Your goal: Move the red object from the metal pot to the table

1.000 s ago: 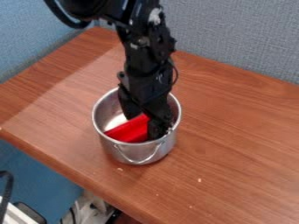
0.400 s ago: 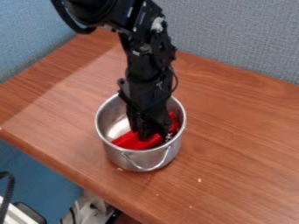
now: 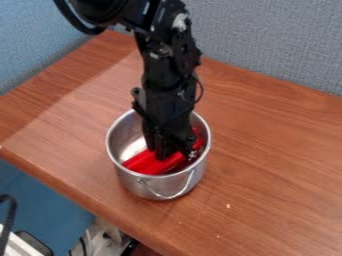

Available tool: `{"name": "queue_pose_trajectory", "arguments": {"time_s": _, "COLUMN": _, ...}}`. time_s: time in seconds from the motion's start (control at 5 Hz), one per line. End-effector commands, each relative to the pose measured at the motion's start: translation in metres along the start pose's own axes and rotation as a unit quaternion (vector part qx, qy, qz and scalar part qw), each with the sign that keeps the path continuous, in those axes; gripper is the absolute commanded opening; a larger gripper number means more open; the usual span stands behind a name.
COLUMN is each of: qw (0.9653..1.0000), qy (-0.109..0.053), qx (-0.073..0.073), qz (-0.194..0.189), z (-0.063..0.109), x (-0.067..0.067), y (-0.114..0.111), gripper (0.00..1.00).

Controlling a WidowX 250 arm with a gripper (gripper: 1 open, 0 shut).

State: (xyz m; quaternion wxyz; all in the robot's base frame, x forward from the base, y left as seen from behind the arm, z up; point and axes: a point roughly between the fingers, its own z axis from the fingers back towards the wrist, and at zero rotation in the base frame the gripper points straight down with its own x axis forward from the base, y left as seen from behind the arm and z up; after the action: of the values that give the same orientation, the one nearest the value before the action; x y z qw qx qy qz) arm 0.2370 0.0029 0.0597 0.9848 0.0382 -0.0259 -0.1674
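Black gripper reaches straight down inside the metal pot on the table, jaws pinching the red object

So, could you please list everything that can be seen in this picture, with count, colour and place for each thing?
pot: one, shiny silver metal, standing on the table near its front edge
red block: one, bright red, inside the pot, partly hidden by the gripper
table: one, reddish-brown wood grain, filling most of the picture
wall: one, grey-blue, behind the table
floor area: blue and dark, below the table's front edge; a few unclear things lie there, too blurred to name
robot arm: one, black, coming from the top left and reaching down
gripper: one, black, pointing down into the pot, shut on the red block
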Motion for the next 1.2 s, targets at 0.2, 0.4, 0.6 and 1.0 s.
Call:
{"name": "queue_pose_trajectory", "arguments": {"time_s": 0.2, "qw": 0.999, "qy": -0.032, "qx": 0.029, "qz": -0.013, "z": 0.032, "x": 0.009, "y": -0.002, "gripper": 0.0}}
{"name": "queue_pose_trajectory", "arguments": {"time_s": 0.4, "qw": 0.9978, "qy": -0.041, "qx": 0.048, "qz": -0.02, "z": 0.054, "x": 0.016, "y": -0.006, "gripper": 0.0}}
{"name": "queue_pose_trajectory", "arguments": {"time_s": 0.6, "qw": 0.9967, "qy": -0.055, "qx": 0.055, "qz": -0.022, "z": 0.075, "x": 0.026, "y": -0.012, "gripper": 0.0}}
{"name": "queue_pose_trajectory", "arguments": {"time_s": 1.0, "qw": 0.9943, "qy": -0.071, "qx": 0.059, "qz": -0.053, "z": 0.085, "x": 0.056, "y": -0.063, "gripper": 0.0}}
